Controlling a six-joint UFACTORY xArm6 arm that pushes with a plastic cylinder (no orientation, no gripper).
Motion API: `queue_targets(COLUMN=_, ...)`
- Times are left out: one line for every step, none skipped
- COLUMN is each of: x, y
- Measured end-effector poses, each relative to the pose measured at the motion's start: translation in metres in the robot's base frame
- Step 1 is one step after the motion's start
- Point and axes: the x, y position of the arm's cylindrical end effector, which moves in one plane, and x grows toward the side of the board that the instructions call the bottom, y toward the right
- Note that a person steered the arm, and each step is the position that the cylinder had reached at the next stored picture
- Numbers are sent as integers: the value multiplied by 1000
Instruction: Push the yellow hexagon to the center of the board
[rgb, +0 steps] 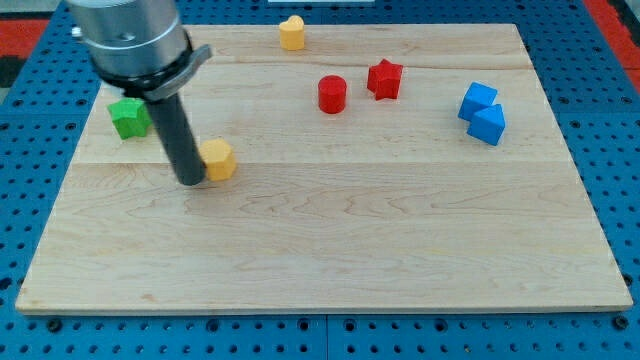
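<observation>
Hiding yellow hexagon's (219, 159) left edge, my tip (190, 181) touches it.

My tip against the yellow hexagon, at the counter's left.

My tip (190, 181) touches the left side of the yellow hexagon (218, 159). A green block (128, 117) sits up-left behind the rod. A yellow block (291, 32) lies at the counter's (350, 250) top edge; red cylinder (332, 94) and red star (384, 79) stand close together; two blue blocks (483, 112) touch at the right.
</observation>
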Motion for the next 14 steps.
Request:
queue_targets(x=-10, y=26)
queue_targets(x=-10, y=62)
queue_targets(x=-21, y=71)
queue_targets(x=-27, y=71)
queue_targets(x=-21, y=68)
queue_targets(x=-18, y=59)
queue_targets(x=-24, y=50)
queue_targets(x=-35, y=38)
queue_targets(x=-56, y=31)
queue_targets(x=-90, y=32)
queue_targets(x=-132, y=38)
queue_targets(x=-163, y=57)
queue_targets(x=-147, y=58)
queue_targets(x=-121, y=59)
